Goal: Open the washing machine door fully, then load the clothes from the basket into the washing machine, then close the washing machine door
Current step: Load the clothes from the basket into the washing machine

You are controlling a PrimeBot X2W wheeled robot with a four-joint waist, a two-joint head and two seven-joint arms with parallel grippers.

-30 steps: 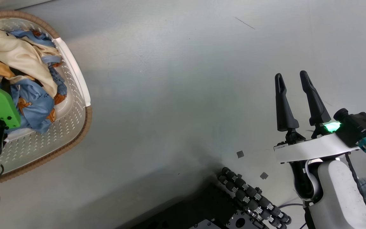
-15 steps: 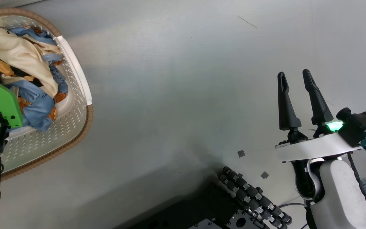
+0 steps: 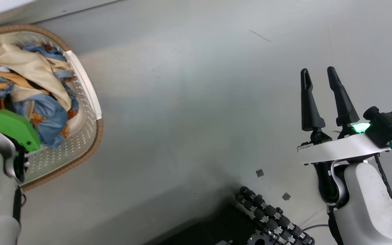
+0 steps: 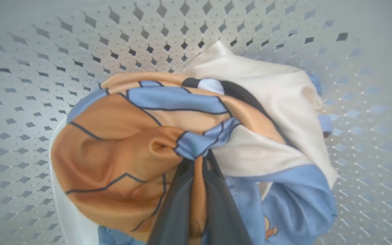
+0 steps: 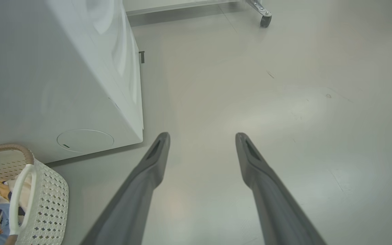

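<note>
Orange-and-blue clothes (image 4: 141,136) are being pinched by the left fingers (image 4: 177,211) inside the basket (image 4: 29,85).

At six o'clock of the left wrist view, the left fingers are clamping shut on a gathered fold of the clothes, and the basket's perforated wall is curving round the bundle. A good lift, I judge, is going straight up and slowly, so trailing cloth is clearing the rim instead of dragging the light basket along. In the head view the basket is sitting on the floor (image 3: 196,102) at nine o'clock, holding a cream, orange and blue heap. The right fingers (image 3: 310,109) at three o'clock are standing wide apart, holding nothing. Farther off, the washing machine (image 5: 63,68) is standing at ten o'clock of the right wrist view, just beyond the basket.
</note>
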